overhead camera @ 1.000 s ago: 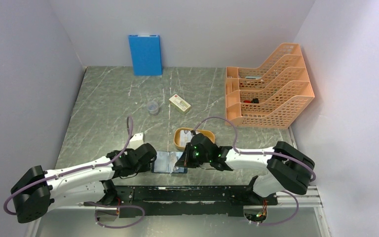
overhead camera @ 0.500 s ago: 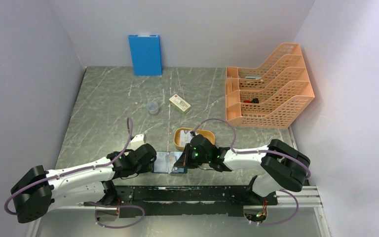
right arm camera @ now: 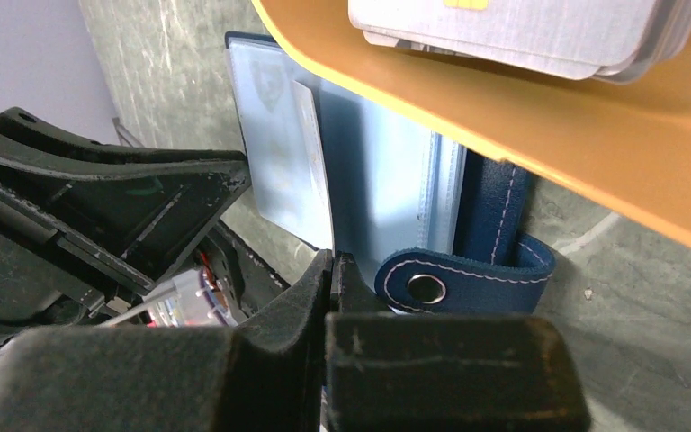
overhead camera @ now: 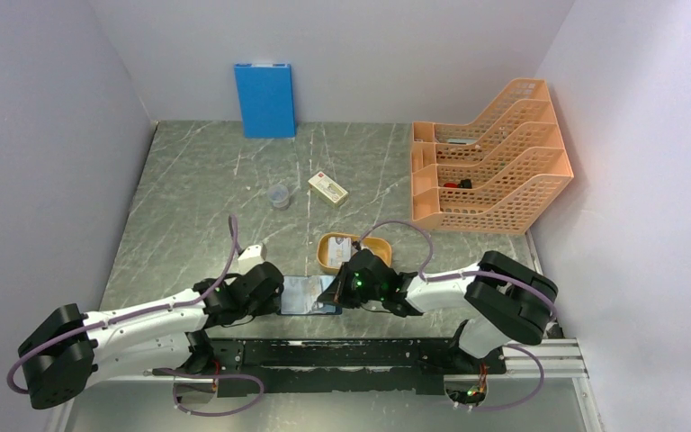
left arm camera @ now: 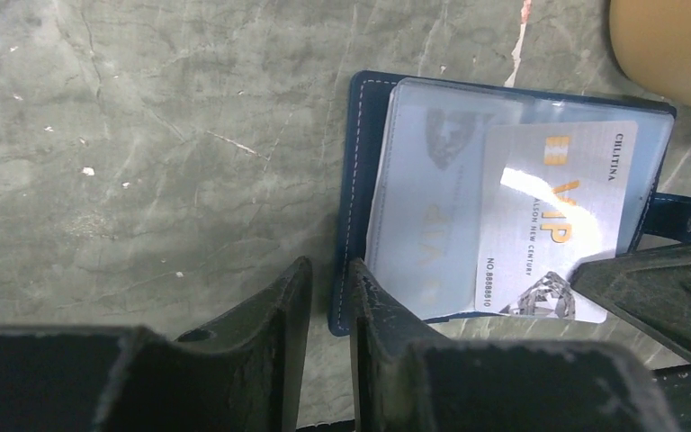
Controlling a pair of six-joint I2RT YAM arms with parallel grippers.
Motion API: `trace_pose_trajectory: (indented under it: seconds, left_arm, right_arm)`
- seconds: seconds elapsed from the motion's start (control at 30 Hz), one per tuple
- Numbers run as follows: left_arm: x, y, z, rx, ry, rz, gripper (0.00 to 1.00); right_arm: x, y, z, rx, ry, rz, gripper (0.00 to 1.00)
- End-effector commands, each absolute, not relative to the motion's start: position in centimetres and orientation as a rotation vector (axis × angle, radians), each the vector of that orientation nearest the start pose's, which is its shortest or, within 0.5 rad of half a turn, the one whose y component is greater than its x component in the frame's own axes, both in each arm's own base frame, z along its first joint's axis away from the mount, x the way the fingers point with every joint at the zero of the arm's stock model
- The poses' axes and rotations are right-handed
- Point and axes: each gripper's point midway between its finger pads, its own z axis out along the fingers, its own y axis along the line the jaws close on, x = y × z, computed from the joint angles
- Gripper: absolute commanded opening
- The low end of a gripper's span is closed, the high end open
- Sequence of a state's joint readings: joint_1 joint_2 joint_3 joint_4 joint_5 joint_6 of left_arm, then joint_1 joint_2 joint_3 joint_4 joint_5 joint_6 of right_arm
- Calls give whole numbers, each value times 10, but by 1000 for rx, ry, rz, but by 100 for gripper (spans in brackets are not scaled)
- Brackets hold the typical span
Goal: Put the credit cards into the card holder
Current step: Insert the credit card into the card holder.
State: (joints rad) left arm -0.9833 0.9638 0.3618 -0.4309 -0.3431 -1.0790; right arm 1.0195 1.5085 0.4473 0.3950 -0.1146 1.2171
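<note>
The card holder (overhead camera: 306, 294) lies open and flat near the table's front edge, its navy cover (left arm camera: 358, 180) and clear sleeves facing up and its snap tab (right arm camera: 468, 279) curled at one end. A pale credit card (left arm camera: 549, 216) marked VIP lies slanted over the sleeves. My right gripper (right arm camera: 333, 256) is shut on that card's near edge, seen as a thin pale sheet (right arm camera: 310, 180). Over the holder's left edge, my left gripper (left arm camera: 328, 265) has its jaws a narrow gap apart, one fingertip (left arm camera: 369, 279) on the sleeve. More cards (right arm camera: 504, 27) are stacked in the orange tray (overhead camera: 353, 252).
The orange tray sits close behind the right gripper. Farther back stand a cream box (overhead camera: 327, 189), a small clear cup (overhead camera: 278, 195), an upright blue folder (overhead camera: 264, 99) and an orange file rack (overhead camera: 490, 166). A black rail (overhead camera: 351, 353) runs along the front edge.
My left gripper's jaws have narrowed at the holder's left edge. The right arm has drawn slightly leftward, still with the card over the holder.
</note>
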Motion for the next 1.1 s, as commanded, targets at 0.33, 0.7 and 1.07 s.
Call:
trace_pose_trajectory:
  seconds: [0.33,0.7,1.07]
  left_arm:
    - [118,-156,-10,-244,2647,-360,24]
    - [114,-156,-12,-256,2654,-382,23]
    - [110,-150,-13,-279,2656,-380,21]
  right_arm:
    - [140,335,14,259,2589,1135,0]
    - [129,344,11,225,2611,1131,0]
    - [136,331,3,267,2594,1004,0]
